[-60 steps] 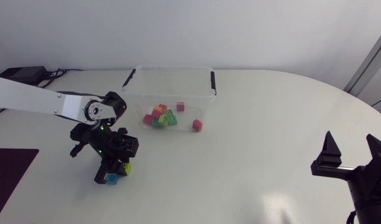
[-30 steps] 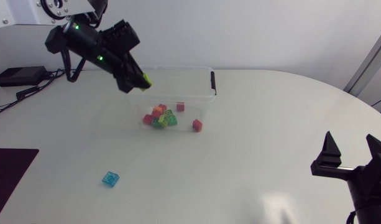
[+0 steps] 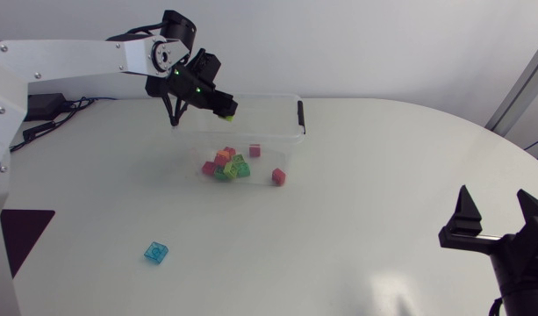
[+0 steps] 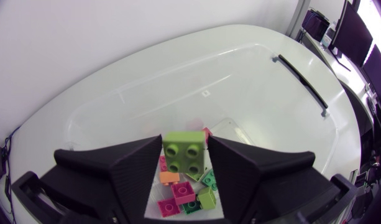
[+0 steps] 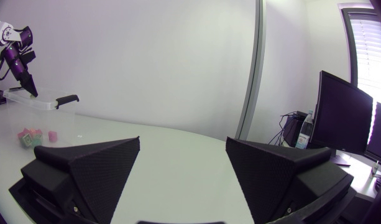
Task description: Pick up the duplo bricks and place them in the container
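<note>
Pinching 1 green brick (image 4: 184,151), left hand (image 3: 225,107) hangs above container (image 3: 251,96). Off-centre release could bounce it off rim onto worktop (image 3: 383,175).

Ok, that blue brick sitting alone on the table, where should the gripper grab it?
Probably from straight above, pinching two opposite side walls of the blue brick. It lies flat on the table with open space all round, turned diagonally, so the wrist should rotate to match its sides.

A clear open container (image 3: 247,96) at upper middle holds a heap of pink, orange and green bricks (image 3: 226,164), a lime brick (image 3: 225,111) is held above its opening, and a blue brick (image 3: 156,253) lies flat at lower left.
</note>
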`<act>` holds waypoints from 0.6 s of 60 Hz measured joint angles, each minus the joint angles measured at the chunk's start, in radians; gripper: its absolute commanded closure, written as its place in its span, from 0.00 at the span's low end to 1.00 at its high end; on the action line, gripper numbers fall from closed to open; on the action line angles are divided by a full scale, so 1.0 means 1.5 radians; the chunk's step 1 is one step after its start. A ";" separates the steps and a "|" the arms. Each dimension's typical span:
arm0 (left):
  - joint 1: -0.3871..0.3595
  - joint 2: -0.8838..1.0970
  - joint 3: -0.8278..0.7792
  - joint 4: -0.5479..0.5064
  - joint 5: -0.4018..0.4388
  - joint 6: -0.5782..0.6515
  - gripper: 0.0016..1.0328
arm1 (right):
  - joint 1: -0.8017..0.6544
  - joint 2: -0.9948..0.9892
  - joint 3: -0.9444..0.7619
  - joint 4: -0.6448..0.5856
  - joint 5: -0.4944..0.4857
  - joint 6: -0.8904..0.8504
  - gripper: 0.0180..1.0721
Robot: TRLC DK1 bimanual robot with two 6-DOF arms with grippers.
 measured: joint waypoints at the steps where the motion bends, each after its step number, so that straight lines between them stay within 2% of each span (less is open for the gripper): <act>1: -0.001 0.000 0.000 0.000 -0.002 -0.004 0.19 | 0.000 0.000 0.000 0.000 0.000 0.000 0.05; 8: 0.002 -0.039 -0.016 -0.008 -0.004 -0.016 0.19 | 0.000 0.000 0.000 0.000 0.000 0.000 0.05; 13: 0.018 -0.143 -0.083 -0.020 -0.005 -0.017 0.16 | 0.000 0.000 0.000 0.000 0.000 0.000 0.05; 24: 0.086 -0.323 -0.169 -0.148 -0.005 -0.019 0.16 | 0.000 0.000 0.000 0.000 0.000 0.000 0.05; 27: 0.096 -0.342 -0.205 -0.179 -0.004 -0.016 0.09 | 0.000 0.000 0.000 0.000 0.000 0.000 0.05; 30: 0.102 -0.352 -0.247 -0.195 -0.004 -0.014 0.05 | 0.000 0.000 0.000 0.000 0.000 0.000 0.05; 36: 0.120 -0.361 -0.354 -0.210 -0.004 0.002 0.04 | 0.000 0.000 0.000 0.000 0.000 0.000 0.05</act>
